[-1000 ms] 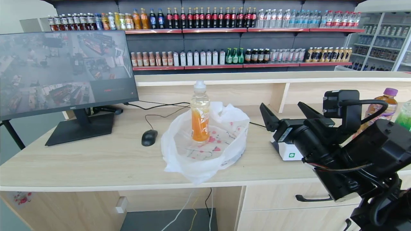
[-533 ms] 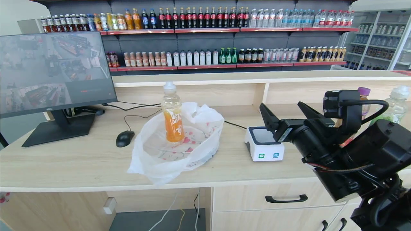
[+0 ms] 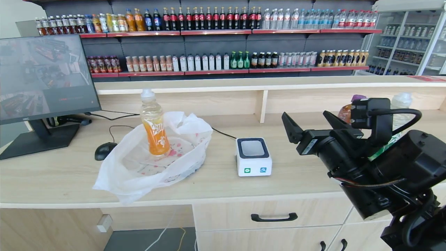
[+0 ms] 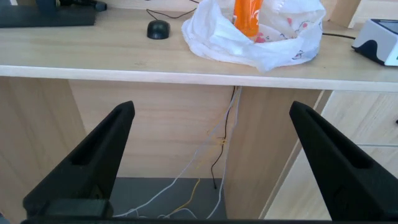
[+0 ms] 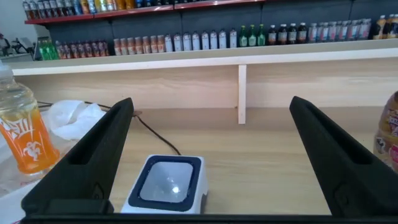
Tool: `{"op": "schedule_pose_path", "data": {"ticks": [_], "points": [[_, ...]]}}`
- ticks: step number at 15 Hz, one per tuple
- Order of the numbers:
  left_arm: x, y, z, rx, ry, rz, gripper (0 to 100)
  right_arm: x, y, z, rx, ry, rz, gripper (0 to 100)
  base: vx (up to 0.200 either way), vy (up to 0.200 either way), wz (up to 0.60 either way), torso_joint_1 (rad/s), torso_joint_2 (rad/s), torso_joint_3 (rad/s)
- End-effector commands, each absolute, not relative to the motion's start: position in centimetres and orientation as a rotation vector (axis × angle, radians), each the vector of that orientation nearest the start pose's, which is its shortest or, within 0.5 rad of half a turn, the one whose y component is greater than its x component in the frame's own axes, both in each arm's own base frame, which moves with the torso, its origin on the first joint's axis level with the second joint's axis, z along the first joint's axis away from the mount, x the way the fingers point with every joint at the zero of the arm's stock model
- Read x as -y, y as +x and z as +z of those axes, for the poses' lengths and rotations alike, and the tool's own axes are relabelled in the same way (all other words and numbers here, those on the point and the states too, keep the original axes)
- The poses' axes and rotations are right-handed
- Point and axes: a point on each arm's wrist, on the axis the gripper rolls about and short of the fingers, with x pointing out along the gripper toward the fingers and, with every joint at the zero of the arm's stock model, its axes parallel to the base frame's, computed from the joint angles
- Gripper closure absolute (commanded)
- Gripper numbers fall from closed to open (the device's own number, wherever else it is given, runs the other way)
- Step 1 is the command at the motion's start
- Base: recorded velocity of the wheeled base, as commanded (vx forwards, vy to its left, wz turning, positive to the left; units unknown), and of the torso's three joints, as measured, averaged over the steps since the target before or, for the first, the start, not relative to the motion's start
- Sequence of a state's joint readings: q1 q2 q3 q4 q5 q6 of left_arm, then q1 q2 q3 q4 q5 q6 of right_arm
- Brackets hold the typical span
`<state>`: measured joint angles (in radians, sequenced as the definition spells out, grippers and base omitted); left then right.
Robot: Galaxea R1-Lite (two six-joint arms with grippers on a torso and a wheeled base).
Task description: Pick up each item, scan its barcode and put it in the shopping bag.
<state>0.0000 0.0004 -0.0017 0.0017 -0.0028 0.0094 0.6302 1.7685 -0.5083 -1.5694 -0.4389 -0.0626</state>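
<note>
Orange drink fills the lower part of 1 bottle (image 3: 153, 126), which stands upright inside the white shopping bag (image 3: 132, 174) left of centre in the head view, so that item looks finished. The scanner (image 3: 253, 156) sits on the table (image 3: 296, 176) just right of the bag, window facing up. 2 more items wait at the right of the frame, partly hidden behind the right arm: a purple-capped bottle (image 3: 346, 109) and a clear bottle (image 3: 400, 104) with a white cap.

The right claw (image 3: 303, 113) hangs above the table right of the scanner, spread wide and holding nothing. The left claw (image 4: 211, 106) is also spread wide and empty, low in front of the table's front edge.

The step in hand is probably fetching the next bottle. To do it well, the right claw should come at the purple-capped bottle from the side and close around the body below the shoulder. It should clear the clear bottle beside it, then lift straight up. I cannot tell where the barcode sits, so the bottle may need turning over the scanner window.
</note>
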Motion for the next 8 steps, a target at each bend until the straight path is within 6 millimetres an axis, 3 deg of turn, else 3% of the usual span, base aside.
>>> {"op": "schedule_pose_path", "data": {"ticks": [1,8], "points": [[0.01,-2.29,7.57,0.0,0.012,-0.003,0,-15.78,23.24,18.04,0.27,0.094,0.182,0,0.0,-0.2,0.0,0.012,0.0,0.002],[0.01,-2.29,7.57,0.0,0.006,-0.003,0,-15.66,23.08,17.67,0.256,0.086,0.182,0,0.0,-0.2,0.0,0.002,0.0,0.001]]}}
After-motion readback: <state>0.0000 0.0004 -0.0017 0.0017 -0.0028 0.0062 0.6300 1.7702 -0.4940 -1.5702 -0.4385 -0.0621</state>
